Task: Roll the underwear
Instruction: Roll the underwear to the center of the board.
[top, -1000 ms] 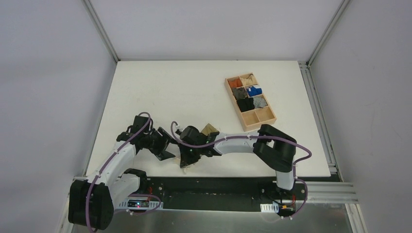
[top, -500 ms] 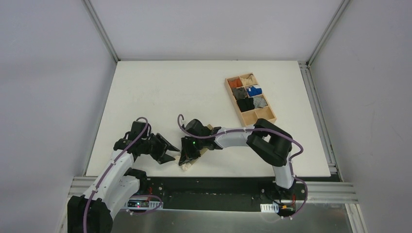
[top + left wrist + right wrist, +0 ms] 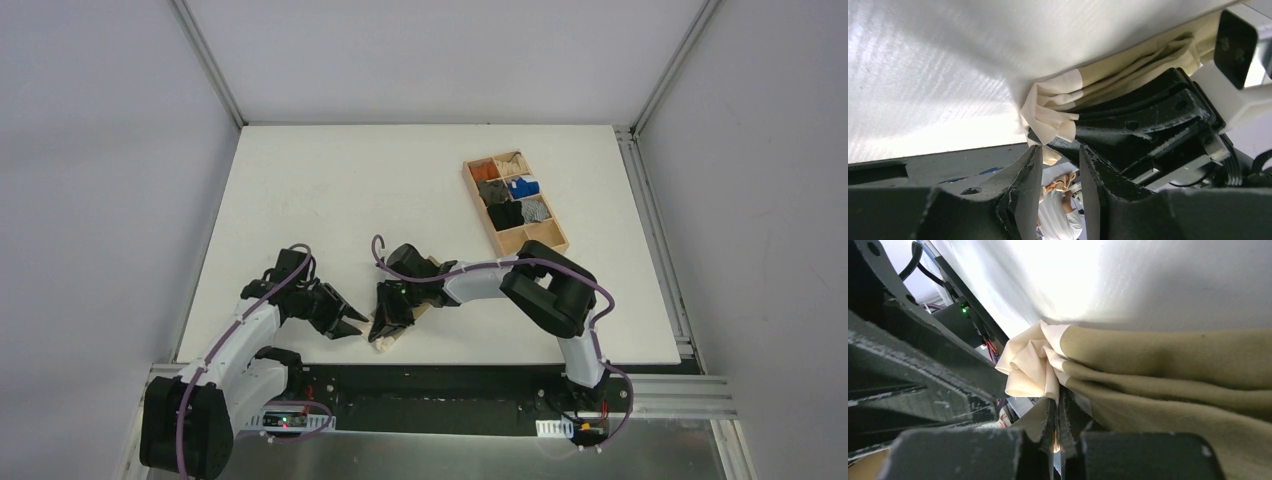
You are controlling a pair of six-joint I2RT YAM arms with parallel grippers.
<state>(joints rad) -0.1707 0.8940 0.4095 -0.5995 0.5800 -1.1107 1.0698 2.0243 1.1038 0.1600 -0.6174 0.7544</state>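
The underwear (image 3: 431, 268) is an olive-khaki bunch lying near the table's front edge, with its cream waistband (image 3: 383, 343) poking out toward the edge. My right gripper (image 3: 386, 320) reaches left across it and is shut on the bunched waistband (image 3: 1029, 361). The khaki folds (image 3: 1173, 360) gather right at my right gripper (image 3: 1057, 401). My left gripper (image 3: 351, 323) sits just left of it, open by a narrow gap with nothing inside. In the left wrist view my left gripper (image 3: 1058, 150) points at the waistband (image 3: 1050, 117), just short of it.
A wooden divided tray (image 3: 534, 237) stands at the back right, holding several small fabric bundles in orange, grey, blue and black. The table's front edge (image 3: 450, 362) runs close below both grippers. The right arm's body (image 3: 545, 295) arches over the table's front right.
My left gripper has moved slightly toward the front edge, and its jaws have narrowed. The right gripper turned in place, staying shut.
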